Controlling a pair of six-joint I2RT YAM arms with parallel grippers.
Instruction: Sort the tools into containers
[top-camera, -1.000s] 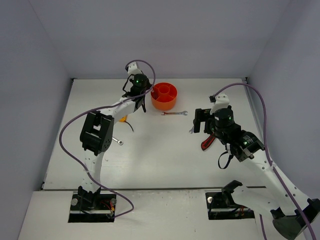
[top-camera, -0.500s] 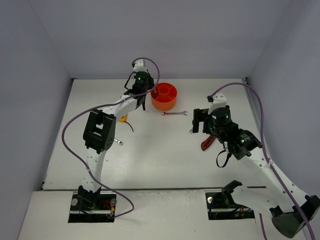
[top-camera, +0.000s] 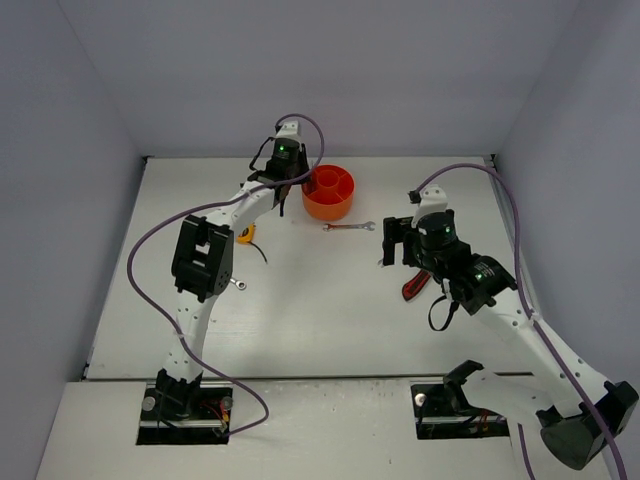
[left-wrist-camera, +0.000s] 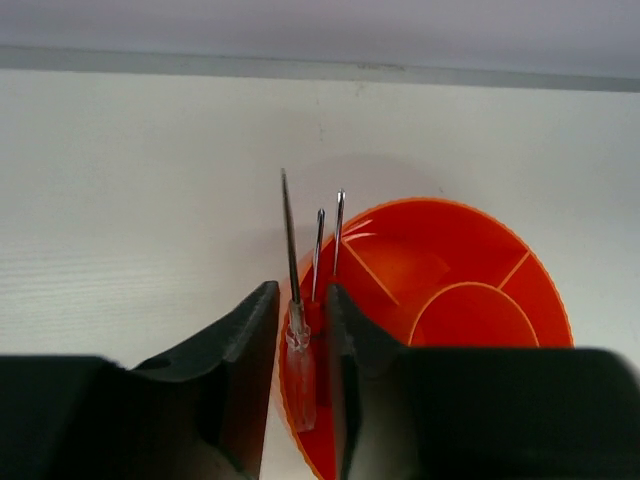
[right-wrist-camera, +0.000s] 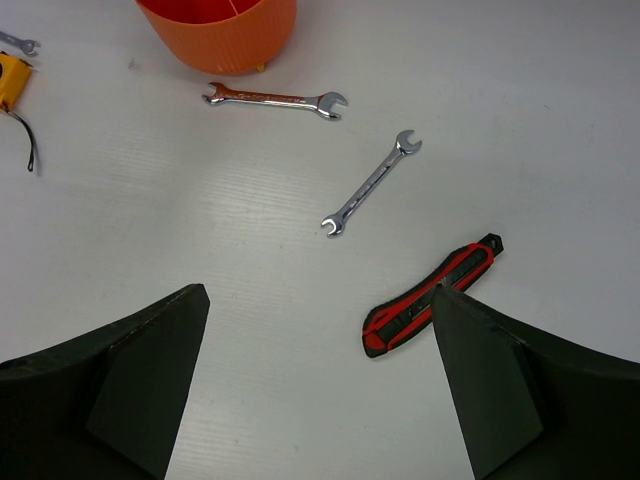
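Note:
My left gripper is opening to let go of a thin screwdriver; one clear-looking handle and three metal shafts show between the jaws. It hangs over the left rim of the round orange tub with inner dividers. In the top view the left gripper is at the tub's left edge. My right gripper is open and empty above the table, near a red-black utility knife and a silver wrench. A second wrench lies by the tub.
A yellow-black tape measure and a small wrench lie left of centre, under the left arm. The knife lies below the right gripper. Grey walls close in the table on three sides.
My left gripper has moved right and back, from beside the tub to over its left rim, now letting go of the screwdriver. The right arm has shifted slightly back and left.

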